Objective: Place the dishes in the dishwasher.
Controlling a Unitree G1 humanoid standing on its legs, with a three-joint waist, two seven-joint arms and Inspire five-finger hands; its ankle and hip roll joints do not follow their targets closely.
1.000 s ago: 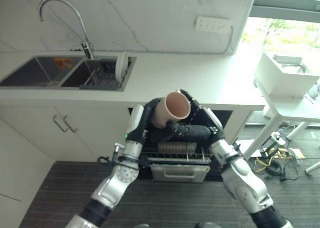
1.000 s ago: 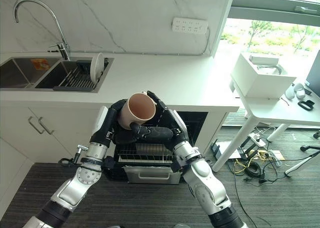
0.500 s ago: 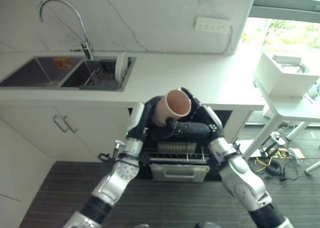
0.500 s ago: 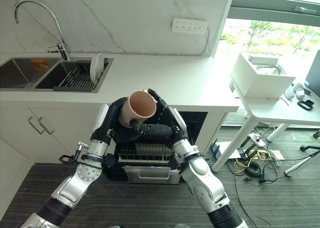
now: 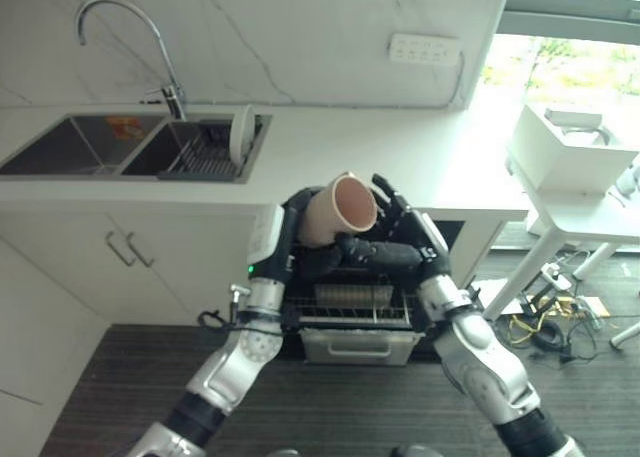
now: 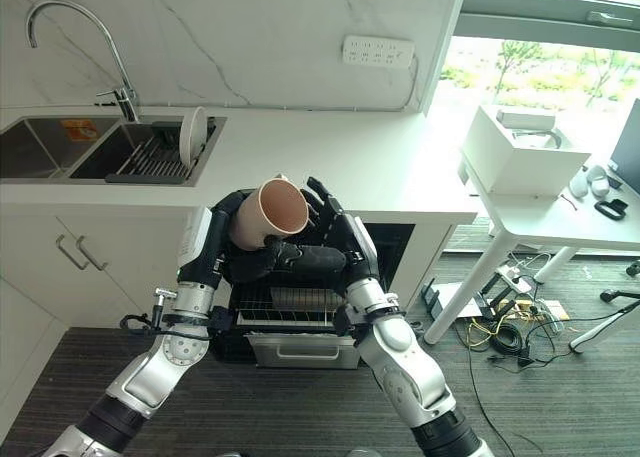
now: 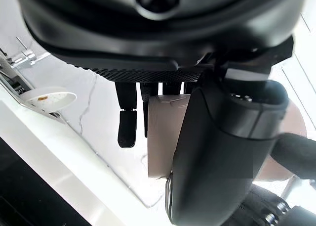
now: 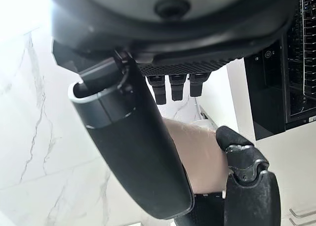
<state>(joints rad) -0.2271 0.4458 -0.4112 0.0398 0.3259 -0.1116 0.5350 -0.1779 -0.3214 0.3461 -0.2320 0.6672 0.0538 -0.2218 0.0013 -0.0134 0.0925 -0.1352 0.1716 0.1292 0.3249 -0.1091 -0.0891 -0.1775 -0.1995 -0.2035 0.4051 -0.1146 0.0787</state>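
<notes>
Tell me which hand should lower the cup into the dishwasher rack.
Probably the left hand: its fingers are curled round the pink cup, while the right hand has fingers spread beside the rim, only its thumb under it. The open rack sits directly below both.

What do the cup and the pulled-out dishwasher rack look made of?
Cup: looks like matte ceramic or plastic; even pinkish-beige, thick rim, no glare. The look cannot settle which. The left hand is curled round it, the right hand open against it.
Dishwasher rack: looks like metal wire, thin pale rods in a grid; coated or bare, cannot tell.
</notes>
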